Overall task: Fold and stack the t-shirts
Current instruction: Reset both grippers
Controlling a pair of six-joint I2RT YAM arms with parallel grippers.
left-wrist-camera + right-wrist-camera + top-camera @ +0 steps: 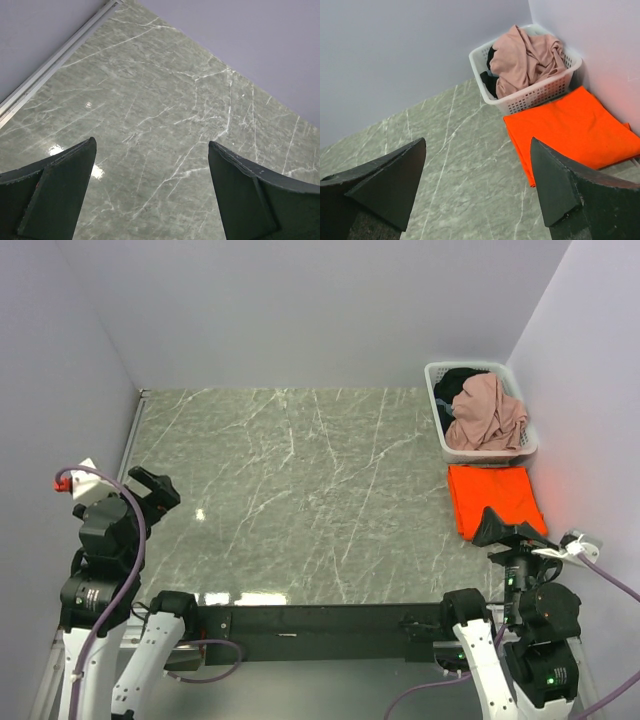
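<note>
A bright orange t-shirt [495,498] [572,131] lies folded flat on the marble table at the right, just in front of the laundry basket. My right gripper [508,528] [477,150] hovers over the table by the shirt's near edge, open, with nothing between its fingers. The right finger [570,190] overlaps the shirt's near corner in the wrist view. At the far left of the table my left gripper [153,487] [151,145] stands open above bare marble, holding nothing.
A white laundry basket [436,415] [535,97] sits in the back right corner, holding a dusty pink garment [485,412] [525,57] and dark cloth [455,385]. Walls close in the left, back and right sides. A metal rail [55,62] runs along the left edge.
</note>
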